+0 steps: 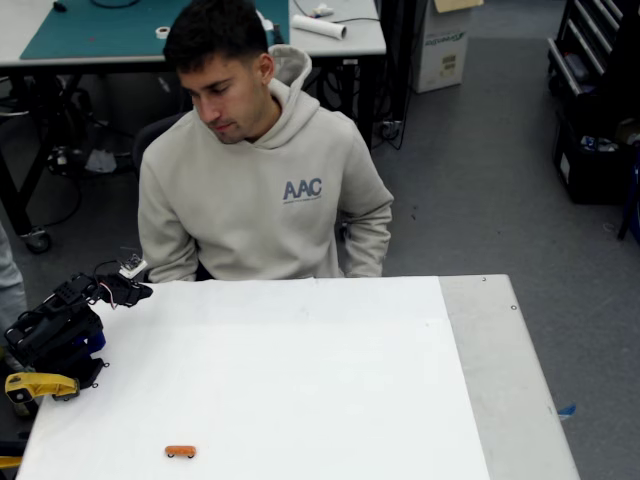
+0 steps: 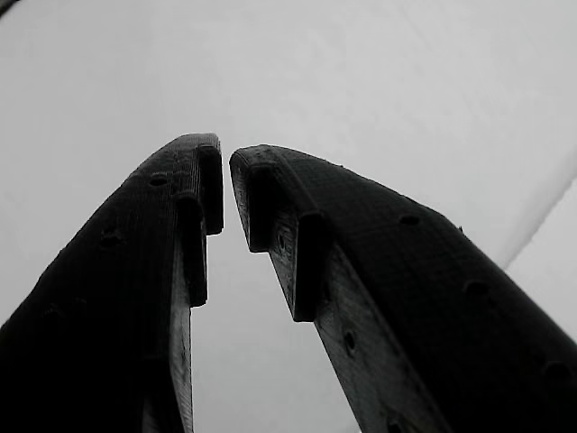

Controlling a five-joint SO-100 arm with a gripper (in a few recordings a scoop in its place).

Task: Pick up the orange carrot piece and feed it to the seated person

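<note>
Pincer nearly closed, empty; seated person's hoodie reads "AAC".

A fixed view looks down from high above the white table, facing the seated person at its far edge. The wrist view peers close along the gripper at the same white surface, filling its frame.
</note>
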